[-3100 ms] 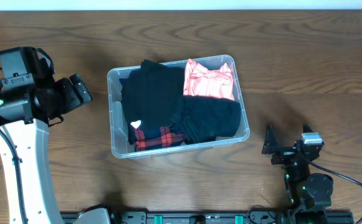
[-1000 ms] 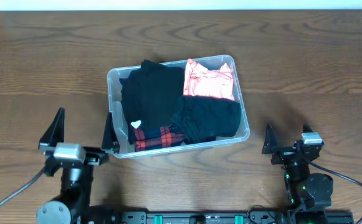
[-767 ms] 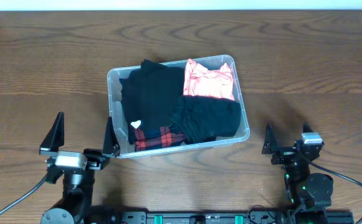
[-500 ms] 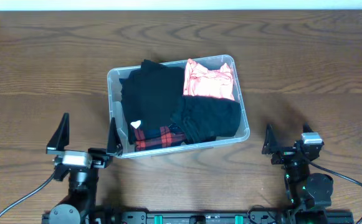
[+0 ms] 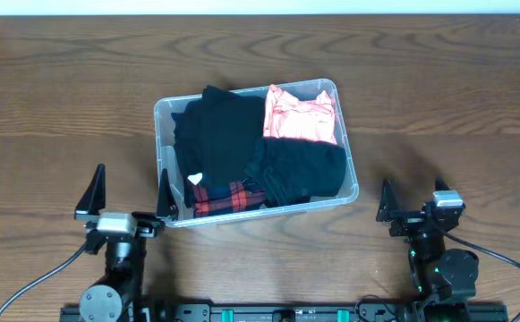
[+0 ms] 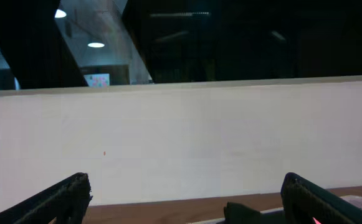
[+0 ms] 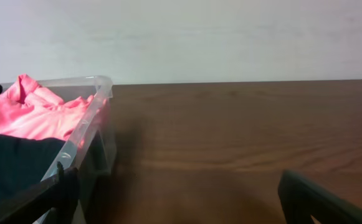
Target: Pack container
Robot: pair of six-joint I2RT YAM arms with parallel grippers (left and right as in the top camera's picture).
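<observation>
Container (image 5: pixel 164 152): mid-tabletop, set slightly askew, long side running left to right. Clear plastic, rounded corners, rolled rim. Packed to about rim height with clothes:
- black garment (image 5: pixel 215 134) at left
- pink garment (image 5: pixel 301 116) in far right corner
- second black garment (image 5: pixel 300 165) at near right
- red plaid piece (image 5: pixel 228 197) against near wall

Handling, by judgement:
- Probably light for its bulk.
- Thin walls, likely to flex if squeezed on one side only.
- Smooth, so likely slippery under hard pads.
- Soft load, no breakage risk, but apt to puff up or spill over rim if tipped.
- Best hold judged to be the rolled rim at the two short walls, one tool per side; otherwise a low flat push to slide.

Left tool (image 5: pixel 132 172): spread wide, holding nothing, still moving at near edge. One finger (image 5: pixel 163 192) just beside container's near left corner; touching or not, cannot tell.

Right tool (image 5: pixel 412 190): likewise spread and empty, at near edge, apart from container's right wall.

Tabletop (image 5: pixel 439 89): dark wood grain, flat, smooth-looking; probably easy sliding. Open wood on every side of container.

Plain pale wall (image 7: pixel 230 37) beyond far edge. Dark glazing with lamp reflections above it in left wrist view.
</observation>
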